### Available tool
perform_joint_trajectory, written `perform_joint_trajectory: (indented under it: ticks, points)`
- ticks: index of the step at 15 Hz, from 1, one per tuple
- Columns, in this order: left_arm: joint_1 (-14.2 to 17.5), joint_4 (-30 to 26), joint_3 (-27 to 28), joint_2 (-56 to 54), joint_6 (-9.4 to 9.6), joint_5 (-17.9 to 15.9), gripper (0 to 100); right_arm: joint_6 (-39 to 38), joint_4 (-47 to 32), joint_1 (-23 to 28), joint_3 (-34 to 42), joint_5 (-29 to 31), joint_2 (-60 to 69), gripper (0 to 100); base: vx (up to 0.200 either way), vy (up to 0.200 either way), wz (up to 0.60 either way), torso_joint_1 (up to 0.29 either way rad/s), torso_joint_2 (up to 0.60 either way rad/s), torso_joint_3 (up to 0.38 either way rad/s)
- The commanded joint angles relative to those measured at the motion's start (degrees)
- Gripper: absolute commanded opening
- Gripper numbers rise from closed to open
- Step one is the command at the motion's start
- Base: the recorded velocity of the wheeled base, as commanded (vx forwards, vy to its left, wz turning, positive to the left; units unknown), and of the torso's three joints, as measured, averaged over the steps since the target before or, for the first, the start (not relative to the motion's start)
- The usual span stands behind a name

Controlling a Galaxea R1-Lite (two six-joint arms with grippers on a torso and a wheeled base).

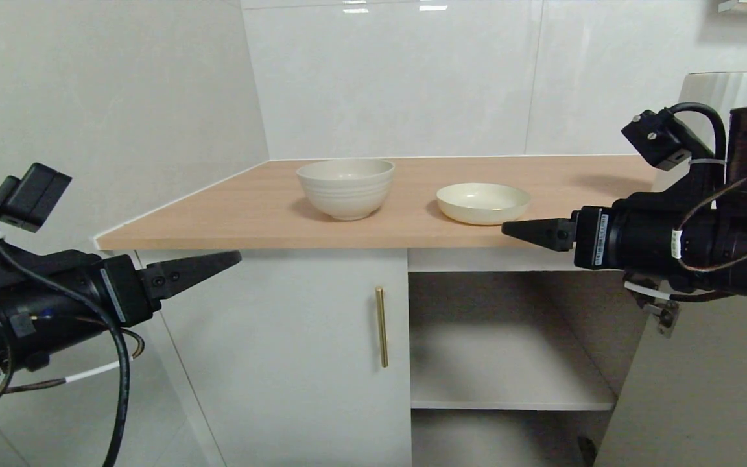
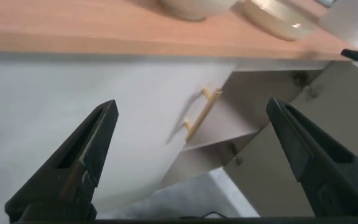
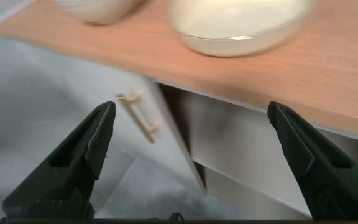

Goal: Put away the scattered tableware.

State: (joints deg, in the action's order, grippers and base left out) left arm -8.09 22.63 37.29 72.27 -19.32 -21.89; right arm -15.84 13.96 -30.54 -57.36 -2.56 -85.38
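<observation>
1. The counter (image 1: 250,214) edge lies just ahead of the spread right fingers (image 1: 535,232); a low approach could strike it.
2. The deep bowl (image 1: 345,188), well beyond the spread left fingers (image 1: 198,267), may tip if clipped.
3. The shallow dish (image 1: 483,202), just past the right fingers, may skid if nudged.

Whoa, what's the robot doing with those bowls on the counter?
Nothing is picked up yet. The robot is meant to put the tableware away. A deep bowl and a shallow dish sit apart on the wooden counter. The left gripper is open in front of the closed cabinet door. The right gripper is open at the counter's edge, near the shallow dish. Below, the cupboard's right side stands open, showing a shelf.
</observation>
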Motion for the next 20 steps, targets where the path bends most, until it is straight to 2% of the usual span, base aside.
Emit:
perform_joint_trajectory:
  ticks: [1,4,8,17,20]
  points:
    - [0.0,0.1,0.1,0.0,-0.1,0.0,100,0.2,-0.1,0.0,0.3,-0.1,0.3,100,0.0,0.0,0.0,0.0,0.0,0.0]
    - [0.0,0.1,0.1,0.1,-0.01,0.0,100,0.3,0.0,0.0,0.7,-0.1,0.2,100,0.0,0.0,0.0,0.004,-0.03,-0.009]
    - [0.0,0.1,0.2,0.6,-0.01,0.0,100,0.3,0.0,0.0,0.8,0.0,-0.1,100,0.0,0.0,0.0,0.068,-0.25,-0.248]
    - [-0.3,-0.3,4.9,7.6,0.07,0.0,100,0.7,4.8,0.8,0.7,0.0,-5.2,100,0.0,0.0,0.0,0.18,-0.5,-0.288]
    - [-1.0,-1.7,13.5,14.9,0.07,0.1,100,2.0,8.2,2.5,-1.0,0.6,-10.4,100,0.0,0.0,0.0,0.072,-0.17,-0.108]
